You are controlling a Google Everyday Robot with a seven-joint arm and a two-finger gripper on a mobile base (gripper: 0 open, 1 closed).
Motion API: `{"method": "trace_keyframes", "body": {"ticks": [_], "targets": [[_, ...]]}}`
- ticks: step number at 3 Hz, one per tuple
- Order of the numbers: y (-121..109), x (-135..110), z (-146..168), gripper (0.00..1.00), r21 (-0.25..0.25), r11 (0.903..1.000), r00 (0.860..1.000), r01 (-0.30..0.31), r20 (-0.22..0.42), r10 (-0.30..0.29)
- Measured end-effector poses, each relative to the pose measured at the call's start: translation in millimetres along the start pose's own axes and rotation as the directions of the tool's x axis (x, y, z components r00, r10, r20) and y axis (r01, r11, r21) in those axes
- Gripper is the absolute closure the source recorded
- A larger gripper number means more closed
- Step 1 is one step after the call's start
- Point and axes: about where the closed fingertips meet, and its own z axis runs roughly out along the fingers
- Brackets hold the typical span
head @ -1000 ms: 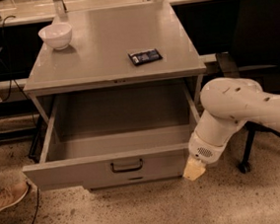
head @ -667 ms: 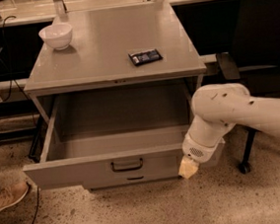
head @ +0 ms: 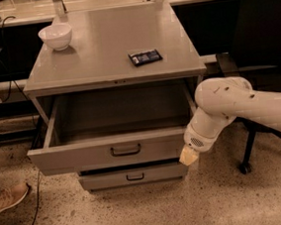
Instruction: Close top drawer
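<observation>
While the top drawer point(head: 75, 158) stands open, the gripper point(head: 188, 155) sits at its front's lower right corner, shut.

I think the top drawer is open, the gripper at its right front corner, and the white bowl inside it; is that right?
No: the camera view shows the white bowl on the cabinet top. The top drawer is open, the gripper at its right front corner.
</observation>
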Motion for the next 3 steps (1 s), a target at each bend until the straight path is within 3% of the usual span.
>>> {"method": "trace_keyframes", "body": {"ticks": [2,3], "targets": [[-3,-1,2,1.0,0.006,0.9999,1.0,-0.01,0.003,0.01],[-36,-15,0,1.0,0.065,0.9971,0.998,-0.04,0.055,0.037]]}}
